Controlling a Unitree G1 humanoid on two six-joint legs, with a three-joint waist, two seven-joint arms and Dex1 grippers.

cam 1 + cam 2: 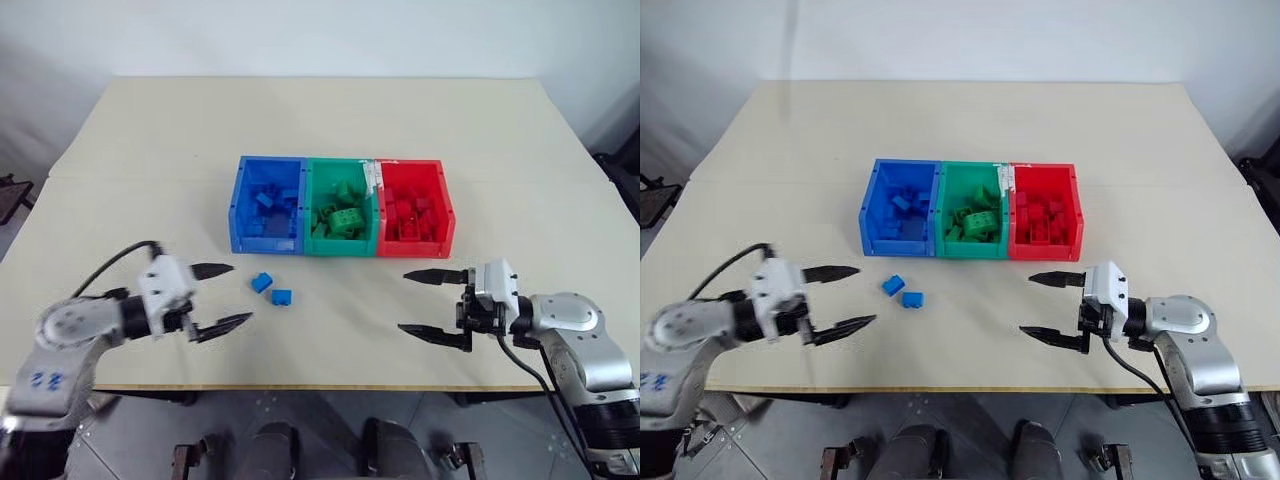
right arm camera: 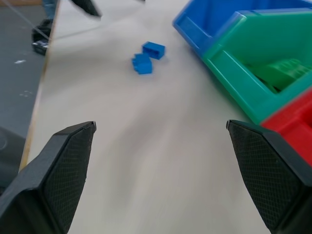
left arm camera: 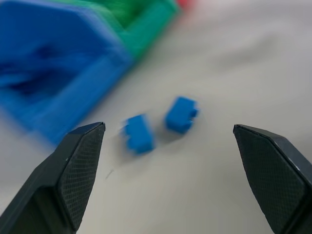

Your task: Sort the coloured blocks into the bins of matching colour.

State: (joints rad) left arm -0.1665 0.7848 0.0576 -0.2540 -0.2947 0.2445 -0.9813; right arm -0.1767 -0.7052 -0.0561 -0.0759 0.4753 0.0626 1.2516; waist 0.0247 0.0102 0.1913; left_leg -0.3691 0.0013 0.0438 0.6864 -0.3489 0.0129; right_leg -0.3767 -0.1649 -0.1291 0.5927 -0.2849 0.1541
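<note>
Near the front of the table (image 1: pixel 140 150), just this side of the blue bin (image 1: pixel 268 203), two blue blocks (image 1: pixel 271 289) lie loose side by side, and my left wrist view shows them apart from each other. My left gripper (image 1: pixel 222 296) and right gripper (image 1: pixel 430 304) hover low at the near edge, pointing inward, both spread wide and empty. The blocks sit just right of my left fingertips, well left of my right ones; the green bin (image 1: pixel 341 206) and red bin (image 1: pixel 413 206) stand beside the blue.
</note>
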